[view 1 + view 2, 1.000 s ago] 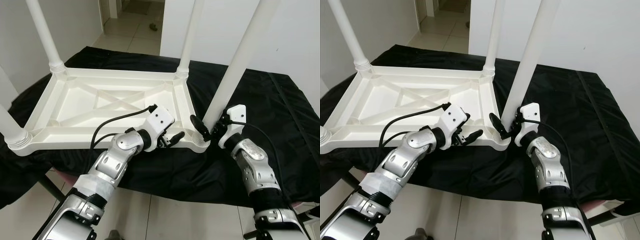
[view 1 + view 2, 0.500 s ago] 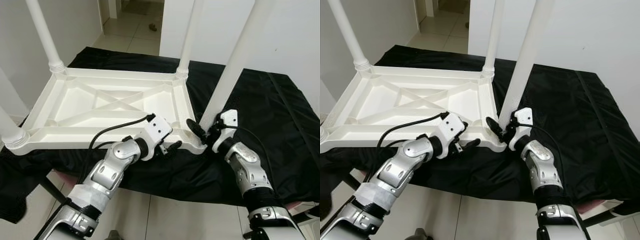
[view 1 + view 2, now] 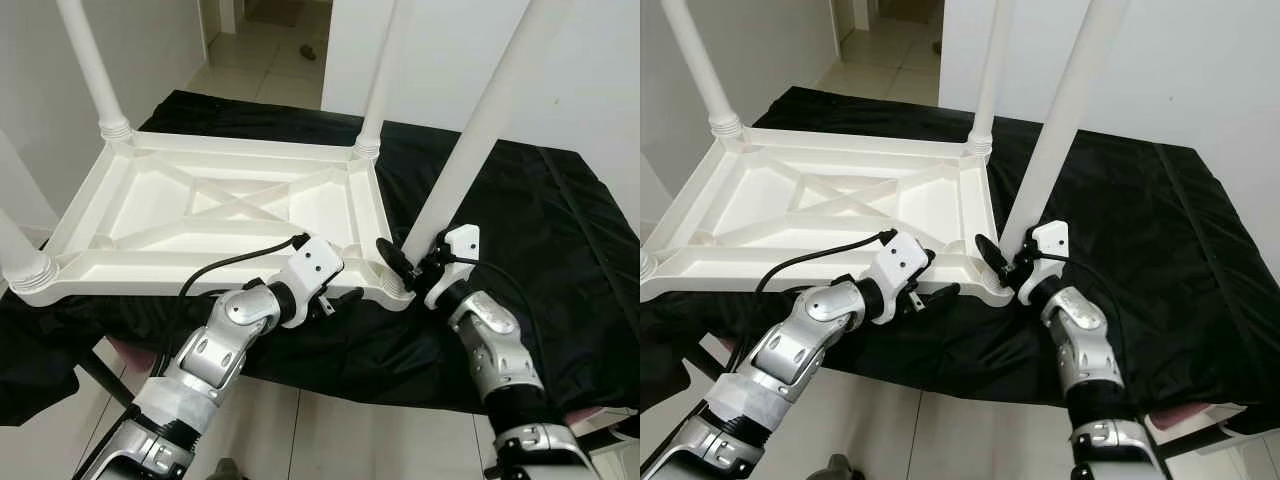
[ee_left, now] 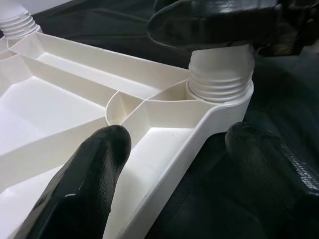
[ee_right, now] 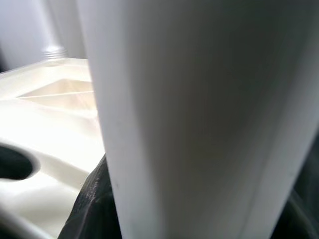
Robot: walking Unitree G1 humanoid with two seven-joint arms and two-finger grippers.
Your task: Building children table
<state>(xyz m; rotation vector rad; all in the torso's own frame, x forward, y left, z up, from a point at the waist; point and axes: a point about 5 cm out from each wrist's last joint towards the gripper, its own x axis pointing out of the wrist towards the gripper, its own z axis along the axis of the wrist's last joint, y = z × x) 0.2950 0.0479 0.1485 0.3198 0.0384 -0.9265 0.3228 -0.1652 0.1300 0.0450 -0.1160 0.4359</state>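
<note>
White plastic makes up the children's table top (image 3: 215, 215), which lies upside down on a black cloth (image 3: 560, 240) draped over the table, its ribbed underside with the crossed braces facing up. Four white legs stand up from its corners: the far-left leg (image 3: 92, 62) at about 11 o'clock, the far-right leg (image 3: 382, 70) at 12 o'clock, the near-left leg (image 3: 15, 245) at 9 o'clock, and the near-right leg (image 3: 478, 130) rising at a tilt from the corner at about 4 o'clock of the top.

At that near-right corner both arms meet. The left gripper (image 4: 174, 164) has its two black fingers (image 4: 84, 184) spread apart, straddling the near rim of the top just beside the threaded socket (image 4: 220, 77); one finger sits inside the frame, the other outside over the cloth, and neither clearly presses the plastic. The right gripper (image 3: 402, 265) is clamped around the base of the near-right leg, right above the socket, with one black finger curling across the leg's left side. In the right wrist view the leg's white shaft (image 5: 199, 114) stands very close, with the top's underside pale beyond it.

Beyond the table, at 12 o'clock, a tiled floor (image 3: 270, 40) runs between white walls.
</note>
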